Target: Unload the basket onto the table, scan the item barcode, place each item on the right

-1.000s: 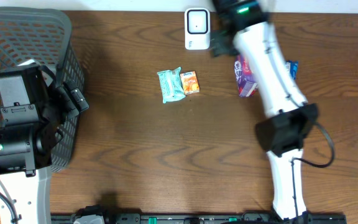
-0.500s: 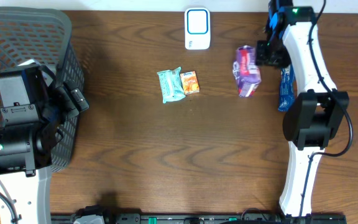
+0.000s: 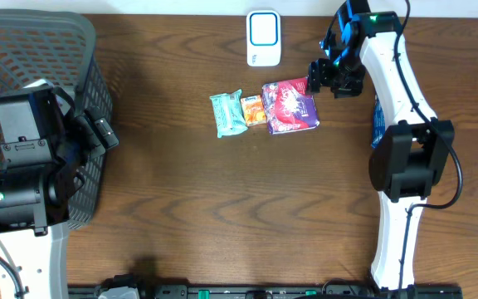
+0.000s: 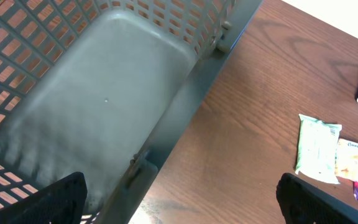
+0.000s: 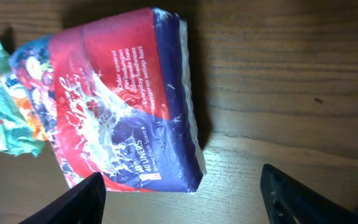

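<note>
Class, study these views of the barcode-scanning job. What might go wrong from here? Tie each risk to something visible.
1. The purple packet lies against the orange packet, so the open right gripper may catch or shove both when closing on it.
2. No barcode shows on its upward face; presenting it to the scanner flipped would probably fail.

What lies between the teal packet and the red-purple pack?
A small orange packet, right beside the red-purple pack; the overhead view shows it.
</note>
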Controlling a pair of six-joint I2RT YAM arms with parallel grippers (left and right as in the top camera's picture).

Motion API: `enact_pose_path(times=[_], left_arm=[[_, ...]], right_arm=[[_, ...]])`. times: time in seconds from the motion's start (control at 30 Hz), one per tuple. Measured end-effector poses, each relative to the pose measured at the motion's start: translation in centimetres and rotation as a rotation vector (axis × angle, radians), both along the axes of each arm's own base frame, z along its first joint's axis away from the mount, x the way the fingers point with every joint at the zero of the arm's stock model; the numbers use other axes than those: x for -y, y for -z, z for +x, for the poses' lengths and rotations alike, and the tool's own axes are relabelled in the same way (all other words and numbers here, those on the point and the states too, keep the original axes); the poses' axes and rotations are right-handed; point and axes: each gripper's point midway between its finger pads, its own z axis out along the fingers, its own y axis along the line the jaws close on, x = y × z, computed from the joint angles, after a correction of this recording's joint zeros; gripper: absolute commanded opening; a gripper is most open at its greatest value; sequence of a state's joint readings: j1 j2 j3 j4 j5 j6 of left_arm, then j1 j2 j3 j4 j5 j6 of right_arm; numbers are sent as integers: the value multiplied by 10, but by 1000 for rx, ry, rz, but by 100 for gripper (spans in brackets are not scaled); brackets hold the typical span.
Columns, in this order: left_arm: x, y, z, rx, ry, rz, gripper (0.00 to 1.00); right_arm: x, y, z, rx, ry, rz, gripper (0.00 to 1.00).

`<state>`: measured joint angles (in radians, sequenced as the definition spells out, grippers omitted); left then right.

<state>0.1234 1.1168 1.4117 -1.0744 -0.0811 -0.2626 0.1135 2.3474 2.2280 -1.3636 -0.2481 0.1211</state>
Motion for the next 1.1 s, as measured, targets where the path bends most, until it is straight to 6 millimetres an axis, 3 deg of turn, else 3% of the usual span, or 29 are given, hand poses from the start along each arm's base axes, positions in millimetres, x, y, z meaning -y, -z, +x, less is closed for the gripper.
enact_pose_path(times=[0.27, 0.37, 0.5, 0.57, 0.63, 0.67, 0.7, 1.1], left_arm=[[0, 0, 0, 0, 0, 0, 98], [0, 0, 0, 0, 0, 0, 98], [0, 0, 0, 0, 0, 0, 98], [0, 0, 0, 0, 0, 1, 98], [0, 0, 0, 0, 0, 0, 98], [0, 0, 0, 0, 0, 0, 98], [0, 0, 0, 0, 0, 0, 98], [0, 0, 0, 0, 0, 0, 98]], right_arm=[[10, 5, 15, 50, 23, 122, 74], [1, 22, 15, 52, 8, 198, 73], [-13, 52, 6, 33, -11, 262, 63], [-17, 65, -1, 12, -7, 282, 49], [-24, 74, -7, 1, -7, 321, 16], [-27, 74, -9, -3, -1, 345, 4], [-29, 73, -9, -1, 0, 358, 1], [-30, 60, -5, -1, 60, 366, 1]])
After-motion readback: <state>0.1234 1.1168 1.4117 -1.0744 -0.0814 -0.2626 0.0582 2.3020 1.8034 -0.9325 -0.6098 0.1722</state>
